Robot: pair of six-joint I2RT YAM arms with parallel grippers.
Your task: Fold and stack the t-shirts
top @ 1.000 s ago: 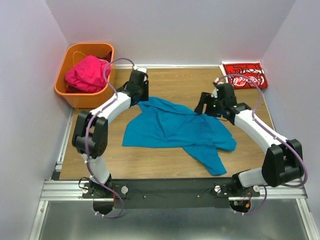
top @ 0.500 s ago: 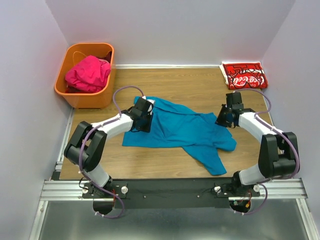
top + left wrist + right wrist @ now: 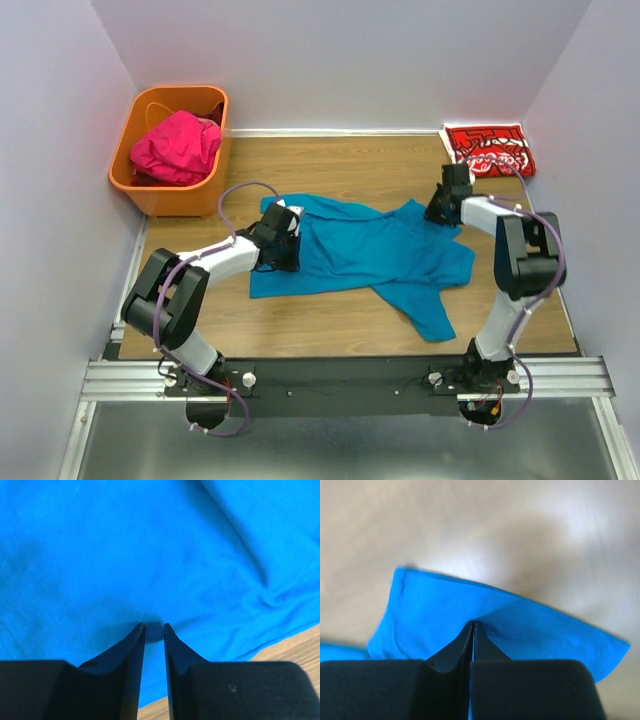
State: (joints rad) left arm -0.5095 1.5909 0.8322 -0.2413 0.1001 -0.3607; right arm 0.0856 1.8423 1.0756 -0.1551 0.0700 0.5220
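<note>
- On the wooden table, we see the teal t-shirt spread crumpled.
- Our left arm lies low; left gripper nearly closed, seemingly pinching a fold at its left edge.
- Our right arm folds up tight; right gripper clamped on the back-right sleeve.

Teal-blue cloth t-shirt: soft, matt, creased. Brown wood-grain tabletop: smooth, low sheen. Orange plastic basket, ten o'clock: glossy.
</note>
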